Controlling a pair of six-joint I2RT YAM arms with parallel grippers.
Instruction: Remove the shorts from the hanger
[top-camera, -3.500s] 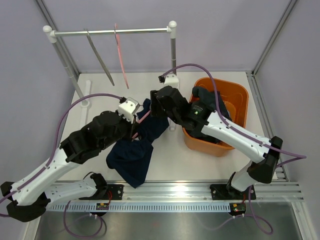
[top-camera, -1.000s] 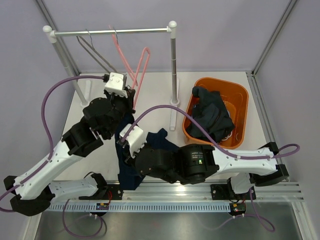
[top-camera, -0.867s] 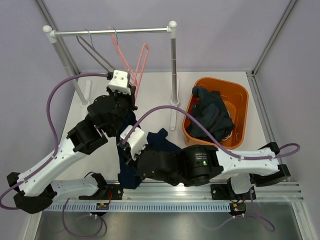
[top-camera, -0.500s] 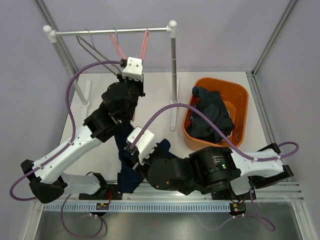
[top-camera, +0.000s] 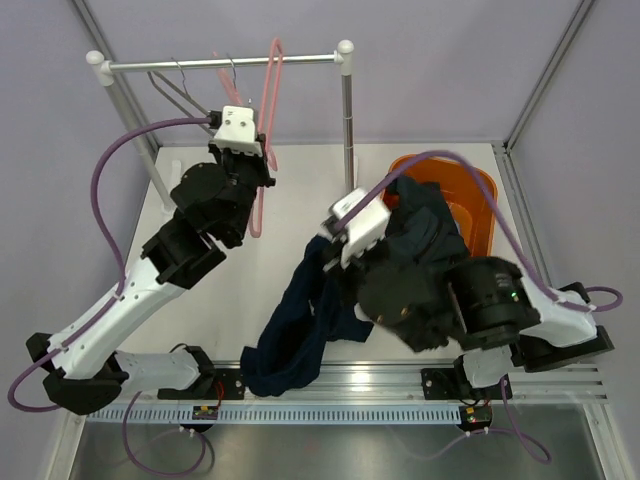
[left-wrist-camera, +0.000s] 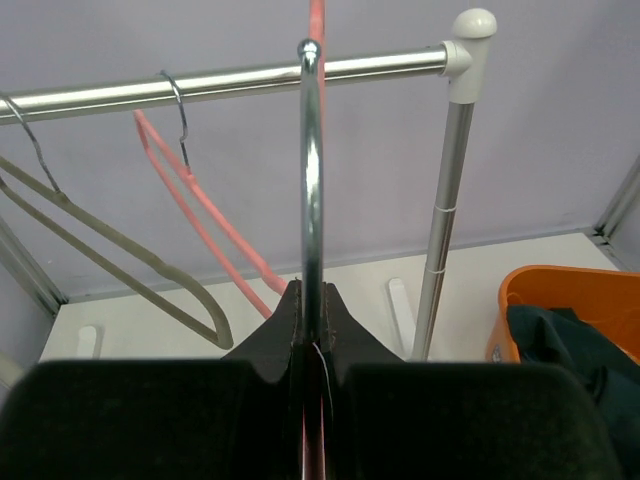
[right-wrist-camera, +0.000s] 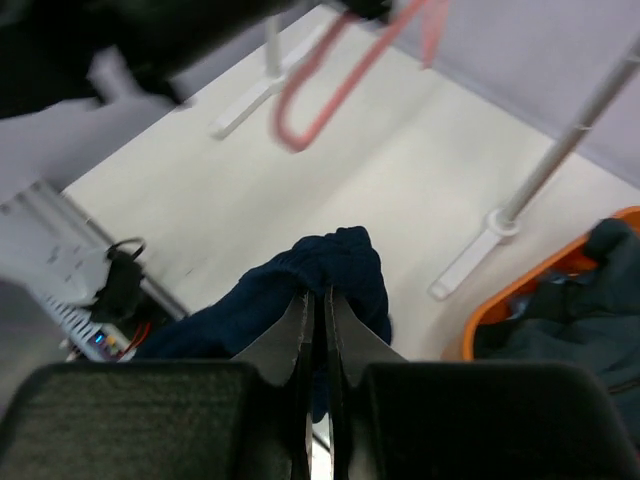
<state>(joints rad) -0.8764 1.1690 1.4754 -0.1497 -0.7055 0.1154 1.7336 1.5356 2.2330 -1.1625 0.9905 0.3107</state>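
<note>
My left gripper (left-wrist-camera: 312, 296) is shut on the metal hook of a bare pink hanger (top-camera: 268, 100). It holds the hook (left-wrist-camera: 312, 170) up with its top level with the rail (left-wrist-camera: 200, 85); I cannot tell whether it rests on it. My right gripper (right-wrist-camera: 320, 296) is shut on the dark navy shorts (right-wrist-camera: 335, 262). In the top view the shorts (top-camera: 300, 320) hang from my right gripper (top-camera: 320, 256) down to the table's front edge, clear of the hanger. More dark shorts (top-camera: 430, 228) lie in the orange tub (top-camera: 482, 188).
On the rail (top-camera: 220, 64) hang a grey hanger (left-wrist-camera: 100, 262) and a second pink hanger (left-wrist-camera: 200, 212), left of the held one. The rail's right post (left-wrist-camera: 445, 210) stands between the hanger and the tub (right-wrist-camera: 560, 272). Purple cables loop over both arms.
My left gripper has carried the pink hanger up to the rail. My right arm has swung right towards the tub, lifting the navy shorts off the table with it.
</note>
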